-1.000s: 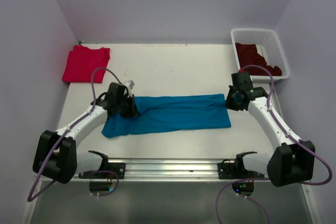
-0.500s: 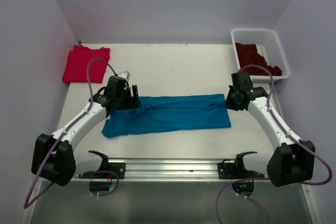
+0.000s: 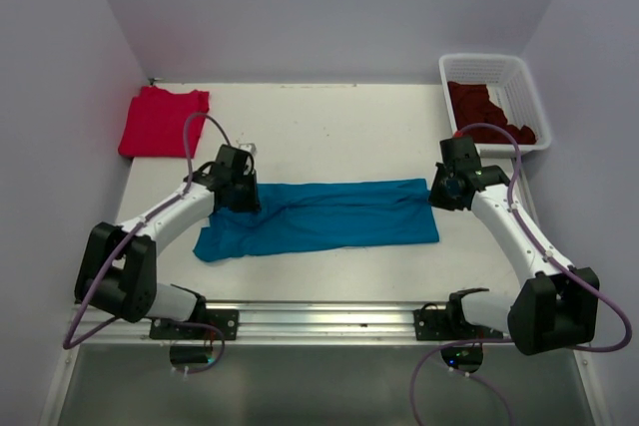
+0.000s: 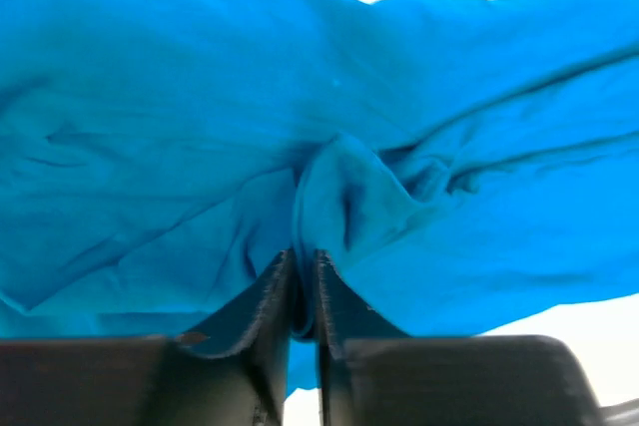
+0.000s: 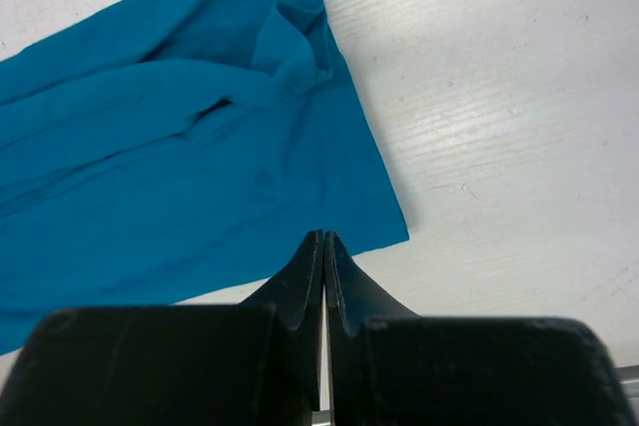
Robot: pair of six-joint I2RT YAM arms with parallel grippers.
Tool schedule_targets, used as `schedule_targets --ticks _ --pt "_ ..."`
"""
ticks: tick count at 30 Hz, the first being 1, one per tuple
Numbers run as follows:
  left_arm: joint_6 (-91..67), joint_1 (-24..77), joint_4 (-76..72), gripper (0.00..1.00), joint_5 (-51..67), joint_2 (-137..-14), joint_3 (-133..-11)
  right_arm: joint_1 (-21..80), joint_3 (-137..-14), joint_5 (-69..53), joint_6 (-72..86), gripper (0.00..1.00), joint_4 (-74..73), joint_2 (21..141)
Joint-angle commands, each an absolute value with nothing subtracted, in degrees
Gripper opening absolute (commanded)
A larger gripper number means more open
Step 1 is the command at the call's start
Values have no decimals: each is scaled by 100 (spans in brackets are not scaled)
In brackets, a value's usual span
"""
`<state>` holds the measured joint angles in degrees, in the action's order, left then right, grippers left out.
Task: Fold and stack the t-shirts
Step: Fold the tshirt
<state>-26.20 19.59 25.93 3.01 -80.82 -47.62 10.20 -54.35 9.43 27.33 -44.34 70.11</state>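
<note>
Pinching a fold of the one teal t-shirt (image 4: 150, 97), the left pincer (image 4: 305, 258) is nearly shut on it; the right pincer (image 5: 324, 238) is shut tight at the shirt's other end; the shirt lies flat on the table (image 3: 339, 127) between the two. One red t-shirt (image 3: 160, 119) lies far left; one basket (image 3: 530, 97) far right holds maroon t-shirts (image 3: 487, 107), too heaped to count. A moment ago the left pincer stood open; the right has not moved.
</note>
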Motion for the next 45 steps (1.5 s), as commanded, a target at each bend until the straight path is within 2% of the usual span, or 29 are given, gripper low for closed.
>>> schedule_targets --ticks 1,18,23,25,27,28,31,33,35,41,45 --pt "-2663 1986 2566 10 641 -7630 -4676 1046 -5493 984 2646 0 -4482 6882" --pt "-3234 2478 2725 6 1353 -6671 -3577 1046 -5581 976 2663 0 -4491 6917" --pt "-3445 2698 2751 19 1143 -6357 -3778 1046 -5590 993 2663 0 -4482 6952" --pt "-3507 2803 2751 37 907 -6101 -3945 1046 -5564 1011 2672 0 -4482 6952" --pt "-3454 2821 2812 50 652 -5924 -4226 1046 -5546 1011 2672 0 -4474 6943" --pt "-3367 2821 2908 69 233 -5959 -4341 1046 -5537 1002 2663 0 -4465 6952" --pt "-3191 2813 3286 79 -446 -6581 -4972 1046 -5546 984 2663 0 -4456 6943" --pt "-3120 2760 3191 79 -501 -7205 -5088 1046 -5555 967 2663 0 -4465 6935" --pt "-3032 2646 2989 73 -370 -7827 -5211 1046 -5563 976 2663 0 -4491 6891" --pt "-2997 2593 2777 44 -88 -8700 -5388 1046 -5563 1090 2637 0 -4597 6724" --pt "-2988 2593 2839 42 -255 -8684 -5300 1055 -5502 1081 2628 0 -4553 6706"
